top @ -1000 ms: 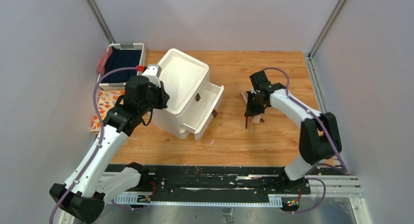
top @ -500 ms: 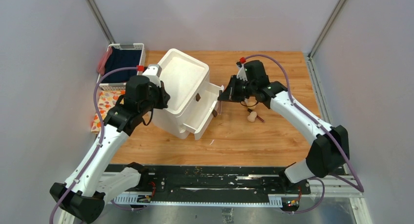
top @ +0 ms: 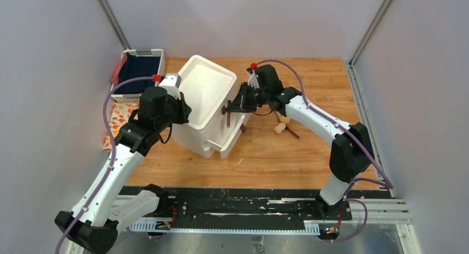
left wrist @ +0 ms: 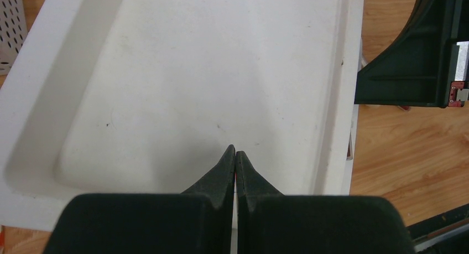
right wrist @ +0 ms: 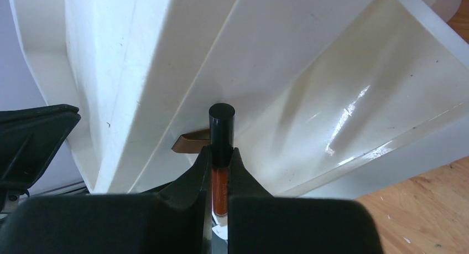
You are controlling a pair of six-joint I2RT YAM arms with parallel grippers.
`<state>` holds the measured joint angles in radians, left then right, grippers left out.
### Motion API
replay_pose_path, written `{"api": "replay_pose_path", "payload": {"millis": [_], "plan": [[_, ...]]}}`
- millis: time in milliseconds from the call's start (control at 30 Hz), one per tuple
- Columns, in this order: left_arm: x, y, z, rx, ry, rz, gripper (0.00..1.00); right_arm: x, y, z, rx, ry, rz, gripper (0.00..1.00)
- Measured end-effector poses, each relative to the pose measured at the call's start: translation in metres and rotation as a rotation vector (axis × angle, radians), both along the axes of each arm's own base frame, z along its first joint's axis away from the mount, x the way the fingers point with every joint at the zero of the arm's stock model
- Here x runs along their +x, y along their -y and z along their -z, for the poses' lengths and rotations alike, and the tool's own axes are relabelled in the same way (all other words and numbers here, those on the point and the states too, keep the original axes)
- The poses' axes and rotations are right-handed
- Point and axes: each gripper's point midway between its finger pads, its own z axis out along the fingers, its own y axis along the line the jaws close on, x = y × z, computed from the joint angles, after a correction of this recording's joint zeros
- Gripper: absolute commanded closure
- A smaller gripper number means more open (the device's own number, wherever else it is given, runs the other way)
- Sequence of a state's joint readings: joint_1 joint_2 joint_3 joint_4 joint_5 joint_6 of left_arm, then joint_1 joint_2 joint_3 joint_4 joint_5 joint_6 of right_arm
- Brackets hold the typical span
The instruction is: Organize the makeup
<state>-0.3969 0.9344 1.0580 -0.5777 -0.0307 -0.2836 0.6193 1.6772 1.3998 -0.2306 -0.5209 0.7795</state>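
Stowing step: right tool (right wrist: 220,154) grasping reddish-brown stick (right wrist: 219,183) above drawer box (top: 206,93), over its open drawer (right wrist: 332,93). Next: lower in, let go. The left tool (left wrist: 235,157) is clenched empty over box top. The sponge (top: 280,128) lies on worktop (top: 309,154), right of box.

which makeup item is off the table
The black-capped reddish-brown stick, clamped in the right end effector; the beige sponge and slim dark stick lie on the table.

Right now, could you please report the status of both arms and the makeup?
Left fingers shut, empty, over white box top. Right fingers shut on reddish-brown stick at open drawer. Sponge on table. No obstruction seen.
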Motion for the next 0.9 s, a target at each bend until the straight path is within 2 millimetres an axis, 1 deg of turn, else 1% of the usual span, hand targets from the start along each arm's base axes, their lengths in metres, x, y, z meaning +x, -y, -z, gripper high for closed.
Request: {"api": "replay_pose_path", "payload": {"millis": [200,300,367,433,467,633,767,900], "plan": [[0.000,0.000,0.000,0.003,0.001,0.001,1.00,0.000,0.000,0.007,-0.028,-0.001,0.019,1.00],[0.000,0.000,0.000,0.003,0.001,0.000,1.00,-0.004,0.002,0.015,-0.065,-0.003,0.017,0.89],[0.000,0.000,0.000,0.003,0.001,0.001,1.00,-0.007,0.004,0.021,-0.094,-0.005,0.013,0.74],[0.000,0.000,0.000,0.003,0.001,0.001,1.00,-0.009,0.006,0.025,-0.118,-0.005,0.008,0.62],[0.000,0.000,0.000,0.003,0.001,0.001,1.00,-0.009,0.008,0.027,-0.129,-0.001,0.008,0.59],[0.000,0.000,0.000,0.002,0.001,0.001,1.00,-0.011,0.016,0.033,-0.182,0.012,0.010,0.58],[0.000,0.000,0.000,0.002,0.001,0.001,1.00,-0.010,0.022,0.033,-0.219,0.034,0.013,0.62],[0.000,0.000,0.000,0.003,0.001,0.001,1.00,-0.002,0.039,0.029,-0.297,0.094,0.062,0.62]]}}
